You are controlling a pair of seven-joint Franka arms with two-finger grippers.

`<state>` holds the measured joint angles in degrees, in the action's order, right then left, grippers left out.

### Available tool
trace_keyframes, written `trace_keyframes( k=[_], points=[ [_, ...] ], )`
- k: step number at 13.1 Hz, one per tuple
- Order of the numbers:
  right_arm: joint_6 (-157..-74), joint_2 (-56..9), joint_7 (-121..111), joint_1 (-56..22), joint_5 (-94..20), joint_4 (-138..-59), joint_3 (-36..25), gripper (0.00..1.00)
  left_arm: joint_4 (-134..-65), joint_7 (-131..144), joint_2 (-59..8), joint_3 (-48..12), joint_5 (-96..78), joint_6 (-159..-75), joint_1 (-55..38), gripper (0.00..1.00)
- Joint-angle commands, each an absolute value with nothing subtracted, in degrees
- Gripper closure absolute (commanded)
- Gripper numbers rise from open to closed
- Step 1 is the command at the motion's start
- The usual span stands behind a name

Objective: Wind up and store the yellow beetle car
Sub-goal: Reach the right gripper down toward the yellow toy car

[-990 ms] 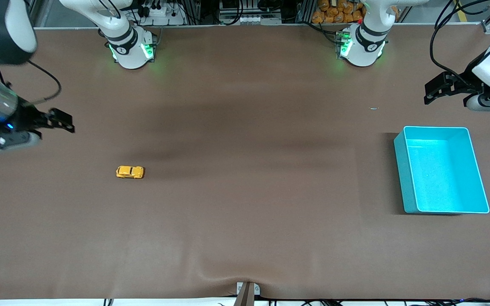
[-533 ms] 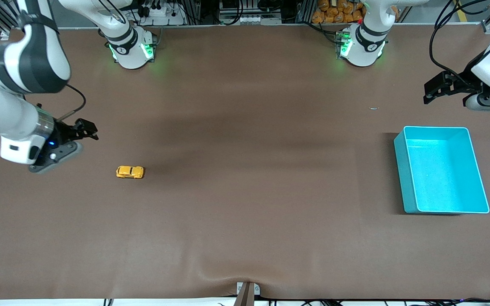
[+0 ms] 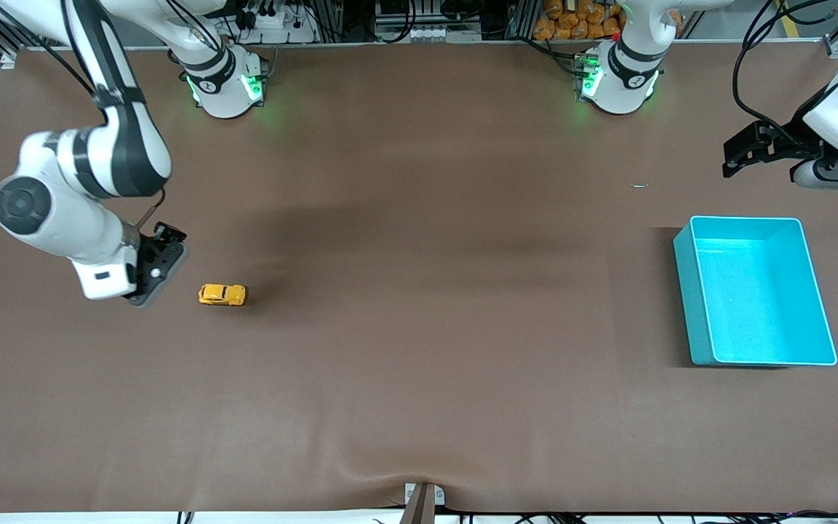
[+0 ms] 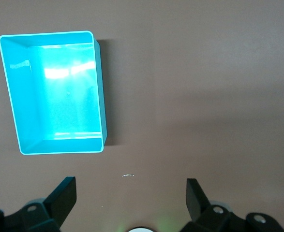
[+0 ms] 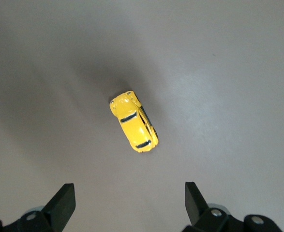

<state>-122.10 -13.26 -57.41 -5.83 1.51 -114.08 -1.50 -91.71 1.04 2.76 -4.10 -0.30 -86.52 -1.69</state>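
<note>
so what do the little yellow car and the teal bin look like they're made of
The yellow beetle car looks like glossy painted metal or hard plastic: smooth shell, soft sheen, dark windows. The teal bin seems moulded plastic, with thin even walls, rounded corners and bright glare on its floor.

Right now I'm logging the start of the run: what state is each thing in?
yellow beetle car: on its wheels on the table, not held.
teal bin: upright, empty.
right gripper: open, over the table beside the car.
left gripper: open, empty, waiting over the table near the bin.
</note>
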Motion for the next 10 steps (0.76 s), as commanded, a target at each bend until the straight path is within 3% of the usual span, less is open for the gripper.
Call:
trace_keyframes(
  k=[1, 6, 7, 10],
  points=[
    [-128.4, -14.9, -66.8, -6.9, 2.5, -117.6, -1.9, 0.0, -92.1, -0.3, 3.8, -3.9, -0.7, -85.9, -1.8, 0.0],
    [-134.5, -19.2, -75.4, -9.3, 3.4, -118.5, -2.0, 0.01, -91.8, -0.3, 3.1, -4.1, -0.4, -87.0, -0.4, 0.0],
    [-135.1, -20.0, -78.0, -9.9, 4.8, -118.5, -2.0, 0.06, -91.8, -0.3, 3.1, -4.2, -0.4, -87.1, -0.2, 0.0],
    [-137.3, -22.2, -79.3, -9.8, 5.4, -118.4, -2.0, 0.06, -91.7, -0.3, 3.0, -4.3, -0.6, -87.5, -0.4, 0.0]
  ],
)
